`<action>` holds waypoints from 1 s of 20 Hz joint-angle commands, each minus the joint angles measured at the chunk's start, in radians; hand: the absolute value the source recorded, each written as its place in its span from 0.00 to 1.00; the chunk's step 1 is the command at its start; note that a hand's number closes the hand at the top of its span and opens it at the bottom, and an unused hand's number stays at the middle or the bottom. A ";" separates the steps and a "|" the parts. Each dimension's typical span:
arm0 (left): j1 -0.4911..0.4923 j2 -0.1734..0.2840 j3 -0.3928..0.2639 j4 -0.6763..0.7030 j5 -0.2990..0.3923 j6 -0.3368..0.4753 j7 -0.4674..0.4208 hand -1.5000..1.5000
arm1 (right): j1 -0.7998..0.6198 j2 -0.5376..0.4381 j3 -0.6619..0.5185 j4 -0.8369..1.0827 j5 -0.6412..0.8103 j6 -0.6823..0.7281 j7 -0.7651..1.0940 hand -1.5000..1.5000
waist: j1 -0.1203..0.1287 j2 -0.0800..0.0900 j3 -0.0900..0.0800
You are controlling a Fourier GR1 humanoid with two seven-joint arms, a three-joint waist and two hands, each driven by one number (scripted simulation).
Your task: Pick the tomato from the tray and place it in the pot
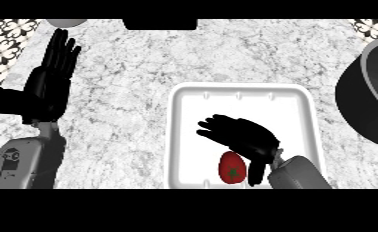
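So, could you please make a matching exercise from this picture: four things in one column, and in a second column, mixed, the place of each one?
Things:
1. tomato
2. pot
3. left robot hand
4. right robot hand

Places:
A. at the right edge of the view, outside the tray
B. open over the tray, just above the tomato
C. in the near part of the white tray
D. at the left of the view, open with fingers up, resting

Pairs: 1-C, 2-A, 3-D, 4-B
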 commanded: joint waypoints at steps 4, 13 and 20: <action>0.000 -0.020 -0.001 0.004 -0.005 -0.005 -0.006 0.50 | -0.023 0.073 0.060 0.120 0.069 -0.063 -0.083 1.00 | 0.002 0.004 0.004; -0.006 -0.021 0.003 -0.004 -0.031 0.012 -0.005 0.50 | -0.031 0.089 0.061 0.163 0.127 -0.181 -0.199 1.00 | 0.002 0.004 0.004; -0.029 -0.049 -0.009 0.028 -0.061 0.042 -0.028 0.50 | 0.079 0.041 0.029 -0.134 0.155 -0.173 -0.105 1.00 | -0.013 0.001 0.004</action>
